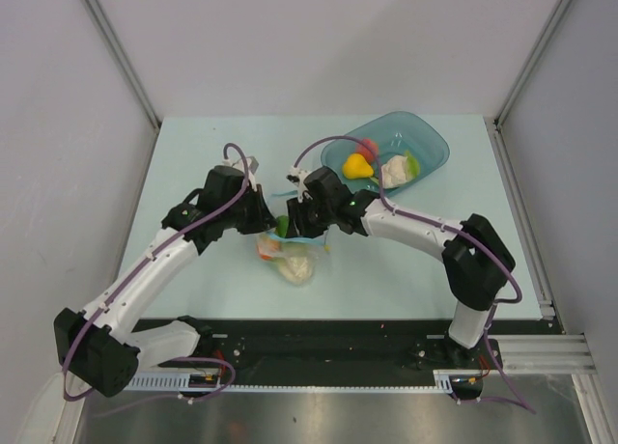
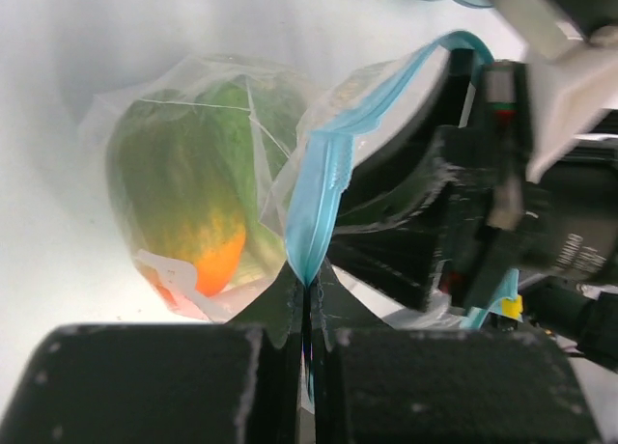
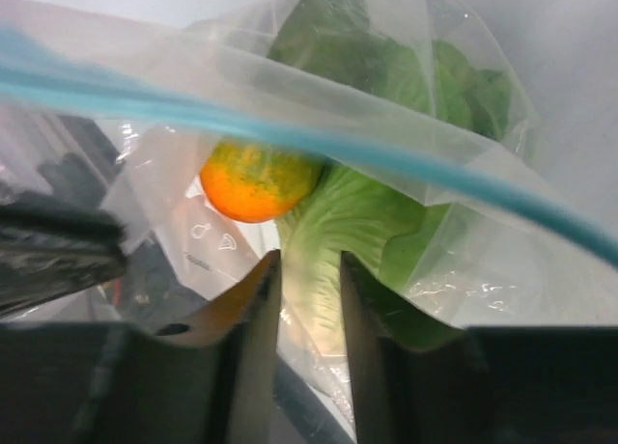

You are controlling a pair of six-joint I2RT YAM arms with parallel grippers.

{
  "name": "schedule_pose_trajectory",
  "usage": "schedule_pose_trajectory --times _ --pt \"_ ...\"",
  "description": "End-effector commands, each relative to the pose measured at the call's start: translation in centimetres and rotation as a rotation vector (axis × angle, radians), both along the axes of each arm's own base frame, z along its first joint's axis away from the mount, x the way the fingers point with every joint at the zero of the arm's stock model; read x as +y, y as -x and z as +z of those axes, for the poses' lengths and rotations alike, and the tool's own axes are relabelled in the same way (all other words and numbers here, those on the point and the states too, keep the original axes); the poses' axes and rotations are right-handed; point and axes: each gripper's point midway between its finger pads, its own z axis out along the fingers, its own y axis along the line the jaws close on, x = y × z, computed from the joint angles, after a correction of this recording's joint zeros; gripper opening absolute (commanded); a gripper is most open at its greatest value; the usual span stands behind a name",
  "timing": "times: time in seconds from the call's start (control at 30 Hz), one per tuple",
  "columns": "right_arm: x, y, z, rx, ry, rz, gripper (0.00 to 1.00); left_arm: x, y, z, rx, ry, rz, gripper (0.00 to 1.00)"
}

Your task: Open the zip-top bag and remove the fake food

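Observation:
The zip-top bag [image 1: 294,263] lies at the table's middle between both grippers. My left gripper [image 2: 309,291] is shut on its light blue zip strip [image 2: 319,183]; in the top view the left gripper [image 1: 265,214] is at the bag's far left. Inside the bag are the green cabbage [image 2: 188,159] and the yellow-orange fruit [image 2: 220,261]. My right gripper [image 3: 309,270] is at the bag's mouth with jaws a little apart, bag plastic and the cabbage leaf [image 3: 359,212] showing between them. The orange fruit [image 3: 259,179] sits just beyond its left finger. The zip strip [image 3: 386,154] crosses above.
A teal translucent tray [image 1: 432,143] stands at the back right, holding a yellow pear-like piece [image 1: 357,166], a whitish piece [image 1: 394,172] and a red piece [image 1: 367,151]. The right arm's body [image 2: 512,222] fills the right of the left wrist view.

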Motion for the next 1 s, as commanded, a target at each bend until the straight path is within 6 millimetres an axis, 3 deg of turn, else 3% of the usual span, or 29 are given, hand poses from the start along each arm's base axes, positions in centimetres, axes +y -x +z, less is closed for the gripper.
schedule_pose_trajectory --times 0.0,0.1,0.23,0.43,0.6,0.67,0.77,0.8,0.9,0.97 --pt "-0.6 -0.2 -1.9 0.029 0.057 -0.02 0.39 -1.2 0.0 2.0 -0.053 0.078 -0.051 0.0" --pt "-1.7 -0.3 -2.9 0.053 0.115 -0.058 0.47 -1.6 0.2 3.7 -0.099 0.128 -0.068 0.0" --pt "-3.3 -0.3 -4.1 0.067 0.198 -0.098 0.65 -1.9 0.5 5.4 -0.142 0.176 -0.081 0.0" --pt "-3.1 0.3 -4.9 0.068 0.229 -0.095 0.89 -2.1 0.8 3.5 -0.076 0.163 -0.081 0.0" --pt "-3.6 -0.1 -7.7 0.079 0.294 -0.109 0.9 -2.4 0.9 2.6 -0.045 0.177 -0.083 0.0" --pt "-3.7 -0.1 -8.9 0.072 0.326 -0.105 0.83 -2.2 1.0 2.2 -0.037 0.168 -0.076 0.0" --pt "-3.3 0.1 -9.1 0.048 0.331 -0.083 0.68 -1.9 1.3 1.6 -0.025 0.153 -0.064 0.0" --pt "-3.0 0.1 -8.7 0.037 0.321 -0.076 0.49 -1.6 1.2 1.3 -0.021 0.142 -0.054 0.0" --pt "-2.9 0.0 -5.9 0.0 0.276 -0.071 0.18 -1.2 1.2 0.8 -0.013 0.122 -0.034 0.0" --pt "-3.0 0.2 -4.0 -0.007 0.249 -0.071 0.04 -1.1 1.2 0.7 -0.011 0.116 -0.027 0.0"
